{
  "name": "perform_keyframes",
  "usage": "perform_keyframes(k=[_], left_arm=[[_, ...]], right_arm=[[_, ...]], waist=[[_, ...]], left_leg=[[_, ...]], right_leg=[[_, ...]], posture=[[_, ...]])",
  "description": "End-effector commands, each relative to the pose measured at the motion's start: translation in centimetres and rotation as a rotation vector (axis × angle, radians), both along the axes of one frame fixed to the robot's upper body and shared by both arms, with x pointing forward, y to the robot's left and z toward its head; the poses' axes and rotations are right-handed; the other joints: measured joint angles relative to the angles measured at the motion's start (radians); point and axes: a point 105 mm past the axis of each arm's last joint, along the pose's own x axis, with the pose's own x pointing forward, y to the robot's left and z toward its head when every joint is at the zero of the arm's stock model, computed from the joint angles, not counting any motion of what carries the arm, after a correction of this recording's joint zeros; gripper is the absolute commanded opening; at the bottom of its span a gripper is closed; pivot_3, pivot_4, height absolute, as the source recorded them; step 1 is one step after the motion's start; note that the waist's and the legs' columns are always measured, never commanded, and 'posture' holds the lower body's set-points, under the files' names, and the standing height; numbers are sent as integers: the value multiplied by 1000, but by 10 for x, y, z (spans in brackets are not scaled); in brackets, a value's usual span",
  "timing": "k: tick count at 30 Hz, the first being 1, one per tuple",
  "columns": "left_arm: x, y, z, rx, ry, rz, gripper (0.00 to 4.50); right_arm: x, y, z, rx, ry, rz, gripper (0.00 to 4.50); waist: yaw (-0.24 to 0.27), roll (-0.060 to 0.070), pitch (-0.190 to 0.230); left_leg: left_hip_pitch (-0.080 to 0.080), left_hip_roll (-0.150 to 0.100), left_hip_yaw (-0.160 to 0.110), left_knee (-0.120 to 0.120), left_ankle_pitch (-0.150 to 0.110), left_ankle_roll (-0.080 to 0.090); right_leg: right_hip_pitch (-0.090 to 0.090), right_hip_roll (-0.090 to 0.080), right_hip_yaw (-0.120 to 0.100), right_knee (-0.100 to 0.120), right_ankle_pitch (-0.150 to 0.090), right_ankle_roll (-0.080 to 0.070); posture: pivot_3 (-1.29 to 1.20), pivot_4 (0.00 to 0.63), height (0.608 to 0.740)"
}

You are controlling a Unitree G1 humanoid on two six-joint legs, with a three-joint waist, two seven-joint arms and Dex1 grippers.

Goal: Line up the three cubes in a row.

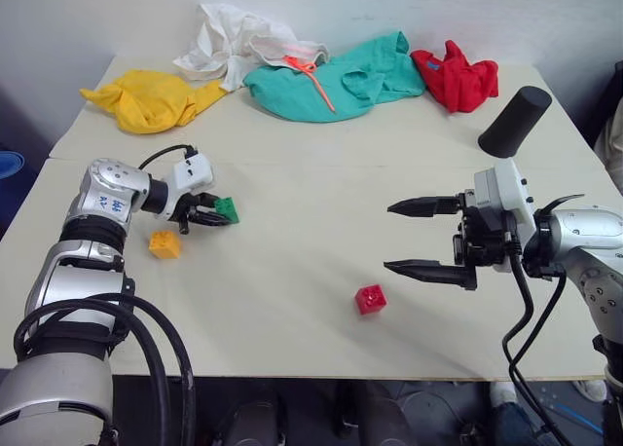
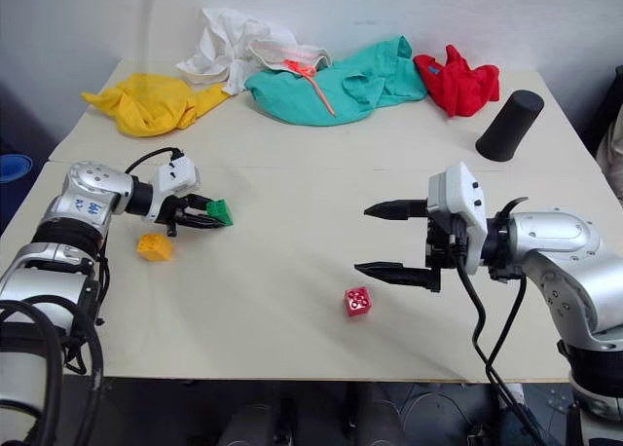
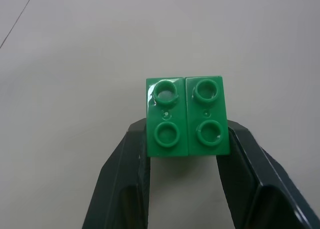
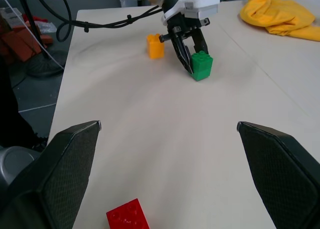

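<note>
Green brick (image 1: 227, 208) sits clamped between the two black fingers of the left gripper (image 1: 216, 215), left of centre in the head view; the left wrist view shows its studded top, four studs in two rows, with one finger (image 3: 125, 174) pressed to each side wall. From the right wrist view the brick's base looks to be on or just above the table (image 1: 292, 271); contact cannot be told for sure. Orange-yellow brick (image 1: 164, 243) rests on the table just below and left of the green one, near it but apart, beside the left forearm. Red brick (image 1: 370, 298) lies alone at lower centre of the frame, well apart from the other two, studs up and turned a little askew. Right gripper (image 1: 423, 238) hangs at right of centre, fingers spread wide, one above the other, pointing toward frame left and holding nothing; the red brick lies below and left of its lower finger, not touching. The three bricks form no row at this point. Along the far edge of the table, upper part of the frame: yellow cloth (image 1: 151, 99) at left, white cloth (image 1: 234, 42) behind it, teal cloth (image 1: 336, 79) in the middle, red cloth (image 1: 456, 78) to the right. Black cylinder (image 1: 514, 121) stands tilted at upper right, beyond the right gripper
</note>
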Motion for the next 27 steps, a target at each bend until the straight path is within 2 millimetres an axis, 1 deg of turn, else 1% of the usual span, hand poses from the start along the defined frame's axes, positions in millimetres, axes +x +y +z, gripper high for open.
perform_keyframes(k=[1,3,5,7,9,11,12,14,16,18,21,25,27], left_arm=[[-2,-5,16,-41,-43,-60,1482],[-7,-11,21,-65,-50,-119,1482],[-18,-20,24,-58,-56,-210,1482],[-37,-32,25,-53,-49,-310,1482],[-65,-48,21,-48,-30,-390,1482],[-90,-64,10,-6,-37,-407,1482],[-98,-70,6,1,-41,-392,1482],[-122,-88,-7,-9,-10,-372,1482],[-140,-99,-16,-9,15,-366,1482],[-145,-106,-22,-3,19,-325,1482],[-142,-113,-28,-9,9,-252,1482],[-138,-120,-40,8,-11,-239,1482],[-136,-124,-39,-6,-8,-235,1482]], right_arm=[[-8,0,0,-38,-23,38,4500],[-7,-3,-4,-58,-9,41,4500],[-9,-8,-11,-100,0,50,4500],[-11,-13,-21,-156,0,59,4500],[-15,-19,-30,-205,4,68,4500],[-17,-21,-32,-205,23,72,4500],[-18,-22,-31,-204,27,73,4500],[-18,-25,-32,-211,41,74,4500],[-18,-27,-33,-220,52,74,4500],[-19,-28,-34,-231,65,80,4500],[-20,-30,-36,-244,78,90,4500],[-18,-34,-42,-259,84,81,4500],[-16,-34,-44,-262,84,77,4500]], waist=[[0,0,0],[0,0,0],[-1,0,0],[-1,0,0],[-5,0,0],[-8,0,0],[-6,0,0],[-2,0,0],[-1,0,0],[5,0,0],[14,0,0],[22,0,0],[23,0,0]], left_leg=[[0,0,0,0,0,0],[0,0,0,0,0,0],[0,0,0,0,0,0],[0,0,0,0,0,0],[0,1,-1,0,0,0],[0,2,-1,0,0,0],[1,2,-1,0,0,0],[1,2,-2,2,0,-1],[2,2,-2,3,0,-1],[3,2,-3,3,0,-1],[3,1,-3,3,0,0],[3,1,-3,3,0,0],[3,1,-3,2,0,0]], right_leg=[[0,0,0,0,0,0],[0,0,0,0,0,0],[0,0,0,0,0,0],[0,-1,0,0,0,0],[0,-2,1,0,0,0],[1,-3,8,-1,0,0],[1,-4,10,-1,0,0],[1,-4,11,1,0,0],[2,-4,13,0,0,0],[3,-4,13,-1,0,0],[4,-4,13,-2,0,0],[3,-4,13,-2,0,0],[3,-4,13,-2,0,0]], posture=[[0,150,740],[0,150,740],[0,150,740],[0,150,740],[0,150,740],[0,150,740],[0,150,740],[0,150,740],[0,150,740],[0,150,740],[0,150,740],[0,150,740],[0,150,740]])
